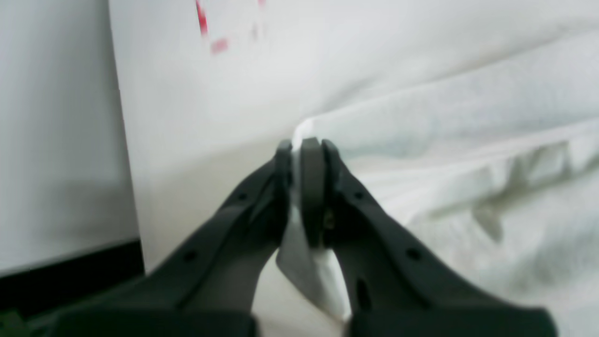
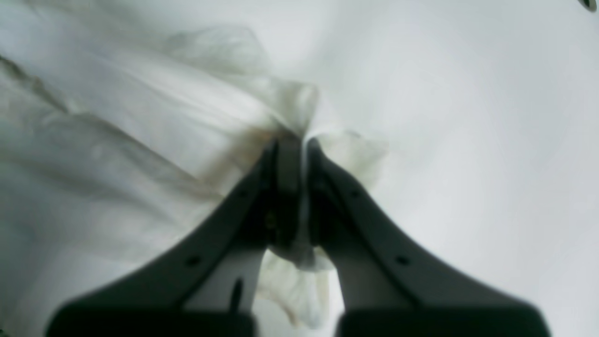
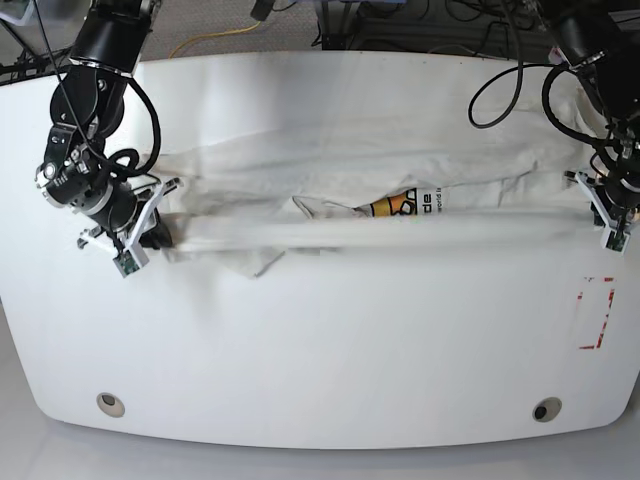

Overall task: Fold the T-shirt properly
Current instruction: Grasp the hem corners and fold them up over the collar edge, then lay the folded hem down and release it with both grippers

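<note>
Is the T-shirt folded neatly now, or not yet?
Not yet. The T-shirt lies stretched and bunched between both shut grippers, its graphic half hidden.

Looks like robotics lab / test bench, not home. White rounded table (image 3: 320, 370) with two grommet holes near front edge, bare surface. Red dashed marker rectangle (image 3: 596, 313) taped or drawn on right side, calibration-style. Two black arms bolted at far corners, loose black cables (image 3: 505, 85) looping off them. Behind table: grey carpet floor, yellow cable (image 3: 215, 40), metal frame legs (image 3: 345, 20). No furniture or household stuff visible.
</note>
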### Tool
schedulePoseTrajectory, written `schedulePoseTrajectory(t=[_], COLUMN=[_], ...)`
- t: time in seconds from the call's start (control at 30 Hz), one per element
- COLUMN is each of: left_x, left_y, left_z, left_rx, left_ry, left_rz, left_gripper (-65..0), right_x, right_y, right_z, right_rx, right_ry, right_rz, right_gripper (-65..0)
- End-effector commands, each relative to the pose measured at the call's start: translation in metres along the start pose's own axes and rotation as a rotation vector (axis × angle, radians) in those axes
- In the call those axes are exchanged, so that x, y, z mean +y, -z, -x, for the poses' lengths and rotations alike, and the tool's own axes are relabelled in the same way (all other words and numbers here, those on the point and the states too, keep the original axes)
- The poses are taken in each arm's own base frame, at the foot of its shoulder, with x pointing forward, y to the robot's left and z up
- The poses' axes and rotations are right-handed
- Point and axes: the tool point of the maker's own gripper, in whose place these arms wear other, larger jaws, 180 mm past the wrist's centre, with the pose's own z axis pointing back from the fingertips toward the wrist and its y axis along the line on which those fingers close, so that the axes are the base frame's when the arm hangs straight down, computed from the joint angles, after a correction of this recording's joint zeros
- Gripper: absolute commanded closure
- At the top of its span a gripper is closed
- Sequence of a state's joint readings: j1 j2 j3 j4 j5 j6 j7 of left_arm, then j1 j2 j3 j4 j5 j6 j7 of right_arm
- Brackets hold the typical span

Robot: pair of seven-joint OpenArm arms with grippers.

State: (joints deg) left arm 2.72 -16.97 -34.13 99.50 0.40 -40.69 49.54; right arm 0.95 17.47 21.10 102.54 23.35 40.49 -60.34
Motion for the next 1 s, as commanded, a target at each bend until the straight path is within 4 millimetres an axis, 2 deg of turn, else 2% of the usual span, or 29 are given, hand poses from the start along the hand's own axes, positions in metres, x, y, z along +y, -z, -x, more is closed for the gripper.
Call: schedulePoseTrajectory(t=[0.0,0.07,0.3,0.37,0.47,0.53,0.6,0.67,0.73,0.77,0.87,0.97], left_x=[0.007,0.0,-0.02,-0.022,-0.023,-0.023,-0.023,-0.022,-0.022,-0.019,-0.006,-0.007], left_y=[-0.012,-0.015,-0.018,-0.018,-0.019,-0.019,-0.019,-0.019,-0.02,-0.024,-0.038,-0.045], left_z=[-0.001,0.015,0.05,0.054,0.06,0.06,0.06,0.059,0.056,0.048,0.03,0.015], left_rx=[-0.01,0.022,0.102,0.111,0.129,0.129,0.129,0.123,0.116,0.094,0.038,-0.038], left_ry=[0.019,0.02,0.03,0.032,0.034,0.034,0.034,0.035,0.038,0.049,0.054,0.016], left_rz=[-0.045,-0.033,0.013,0.019,0.022,0.022,0.022,0.022,0.02,0.004,-0.049,-0.03], left_gripper=[0.0,0.0,-1.8,-7.6,-21.4,-30.6,-36.3,-37.9,-37.9,-37.9,-37.9,-37.9], right_x=[-0.007,0.001,0.015,0.016,0.014,0.007,0.005,0.001,0.001,0.005,0.015,0.025], right_y=[-0.01,-0.008,-0.007,-0.007,-0.013,-0.019,-0.023,-0.033,-0.041,-0.045,-0.049,-0.048], right_z=[-0.001,0.01,0.039,0.043,0.057,0.065,0.072,0.069,0.065,0.062,0.054,0.041], right_rx=[-0.003,0.015,0.079,0.088,0.107,0.115,0.115,0.074,0.035,0.016,-0.015,-0.069], right_ry=[-0.014,0.002,0.027,0.029,0.058,0.083,0.116,0.151,0.175,0.187,0.203,0.226], right_rz=[0.039,0.022,-0.005,-0.006,0.004,0.028,0.038,0.049,0.044,0.024,-0.03,-0.086], right_gripper=[0.0,0.0,0.0,-3.2,-14.1,-24.4,-33.3,-41.5,-46.9,-49.3,-49.9,-48.2])
